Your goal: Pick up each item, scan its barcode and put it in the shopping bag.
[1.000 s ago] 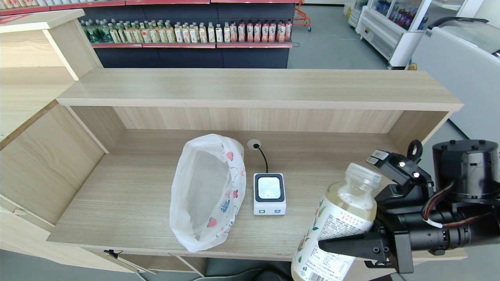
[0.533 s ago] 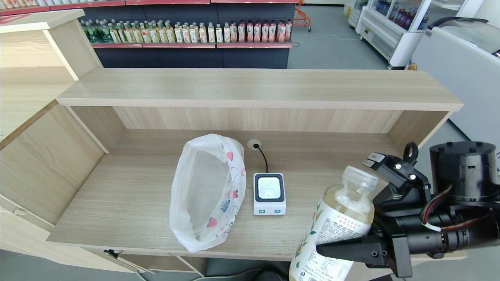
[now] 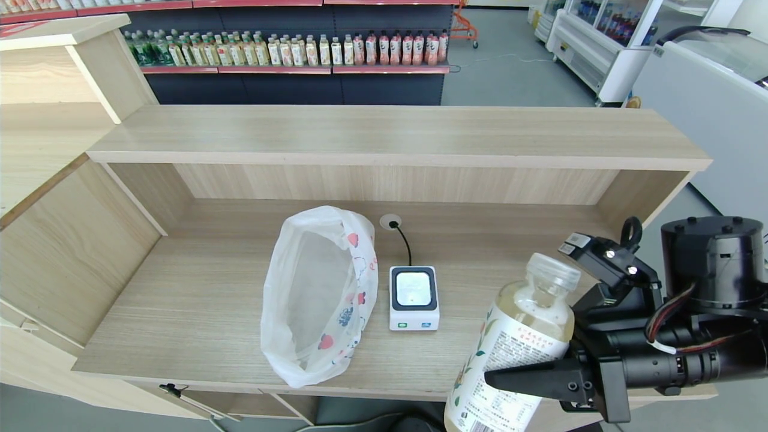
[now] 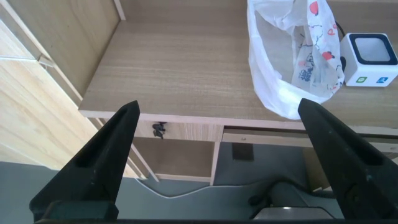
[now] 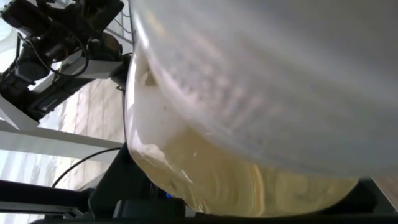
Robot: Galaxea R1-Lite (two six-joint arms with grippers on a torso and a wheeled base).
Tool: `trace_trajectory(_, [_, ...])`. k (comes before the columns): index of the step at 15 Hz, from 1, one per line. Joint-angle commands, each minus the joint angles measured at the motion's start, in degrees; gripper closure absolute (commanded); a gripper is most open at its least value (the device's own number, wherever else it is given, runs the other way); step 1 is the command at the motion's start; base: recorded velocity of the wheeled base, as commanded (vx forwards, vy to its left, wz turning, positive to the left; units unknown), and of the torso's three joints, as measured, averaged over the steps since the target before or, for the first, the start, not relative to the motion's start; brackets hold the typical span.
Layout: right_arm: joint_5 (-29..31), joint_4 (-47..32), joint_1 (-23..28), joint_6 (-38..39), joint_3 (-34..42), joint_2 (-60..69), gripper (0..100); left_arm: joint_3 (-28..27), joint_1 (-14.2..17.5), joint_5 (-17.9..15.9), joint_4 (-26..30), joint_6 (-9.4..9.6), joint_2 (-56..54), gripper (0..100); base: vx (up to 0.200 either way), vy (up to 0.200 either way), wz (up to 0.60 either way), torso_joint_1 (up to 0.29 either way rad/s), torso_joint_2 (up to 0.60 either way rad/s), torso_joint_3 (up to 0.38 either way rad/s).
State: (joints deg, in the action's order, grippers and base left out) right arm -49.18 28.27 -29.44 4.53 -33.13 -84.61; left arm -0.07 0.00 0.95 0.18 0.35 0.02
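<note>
Noted one bottle clamped around its labelled middle by the fingers of the right gripper, lifted off the worktop, right of the scanner and nearer the front edge, cap uppermost and leaning slightly. Judged nearly full of pale liquid, so fairly heavy for its size; likely stiff plastic with a smooth label, so prone to slipping or swinging if gripped loosely. Best held at mid-body, as now, leaving the lower label free to face the scanner. Logged left gripper far left of the scanner, past the shopping bag, fingers apart and holding nothing. Counted: one bottle, one scanner, one shopping bag lying open-mouthed just left of the scanner, two grippers.
</note>
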Motion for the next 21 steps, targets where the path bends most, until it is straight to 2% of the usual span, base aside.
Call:
trace_trajectory(1, [-0.13, 0.03, 0.0, 0.12, -0.26, 0.42, 100, -0.01, 0.0, 0.02, -0.01, 0.0, -0.02, 0, 0.0, 0.0, 0.0, 0.0, 0.0, 0.0])
trace_trajectory(7, [0.22, 0.03, -0.09, -0.14, -0.62, 1.21, 100, -0.01, 0.0, 0.02, -0.01, 0.0, -0.02, 0, 0.0, 0.0, 0.0, 0.0, 0.0, 0.0])
trace_trajectory(8, [2.33, 0.56, 0.0, -1.02, -0.62, 1.21, 100, -0.01, 0.0, 0.02, -0.01, 0.0, -0.02, 0, 0.0, 0.0, 0.0, 0.0, 0.0, 0.0])
trace_trajectory(9, [7.34, 0.56, 0.08, -4.1, -0.79, 1.29, 100, -0.01, 0.0, 0.02, -0.01, 0.0, -0.02, 0, 0.0, 0.0, 0.0, 0.0, 0.0, 0.0])
trace_trajectory(10, [14.28, 1.35, 0.44, -11.65, -1.06, 1.03, 100, -0.01, 0.0, 0.02, -0.01, 0.0, -0.02, 0, 0.0, 0.0, 0.0, 0.0, 0.0, 0.0])
trace_trajectory(11, [18.77, 2.4, 1.93, -17.81, -1.06, 0.5, 100, -0.01, 0.0, 0.02, -0.01, 0.0, -0.02, 0, 0.0, 0.0, 0.0, 0.0, 0.0, 0.0])
trace_trajectory(12, [29.49, 4.69, 7.29, -30.9, -0.88, -0.46, 100, -0.01, 0.0, 0.02, -0.01, 0.0, -0.02, 0, 0.0, 0.0, 0.0, 0.0, 0.0, 0.0])
trace_trajectory(13, [32.83, 7.33, 9.75, -36.61, -0.7, -0.46, 100, -0.01, 0.0, 0.02, -0.01, 0.0, -0.02, 0, 0.0, 0.0, 0.0, 0.0, 0.0, 0.0])
trace_trajectory(14, [32.83, 7.33, 9.75, -36.61, -0.7, -0.46, 100, -0.01, 0.0, 0.02, -0.01, 0.0, -0.02, 0, 0.0, 0.0, 0.0, 0.0, 0.0, 0.0])
trace_trajectory(15, [40.39, 16.03, 11.77, -45.14, -0.53, -1.69, 100, -0.01, 0.0, 0.02, -0.01, 0.0, -0.02, 0, 0.0, 0.0, 0.0, 0.0, 0.0, 0.0])
trace_trajectory(17, [43.11, 21.12, 11.42, -53.84, -0.62, -2.4, 100, -0.01, 0.0, 0.02, -0.01, 0.0, -0.02, 0, 0.0, 0.0, 0.0, 0.0, 0.0, 0.0])
trace_trajectory(21, [42.67, 24.29, 10.63, -62.98, 1.58, -1.25, 100, -0.01, 0.0, 0.02, -0.01, 0.0, -0.02, 0, 0.0, 0.0, 0.0, 0.0, 0.0, 0.0])
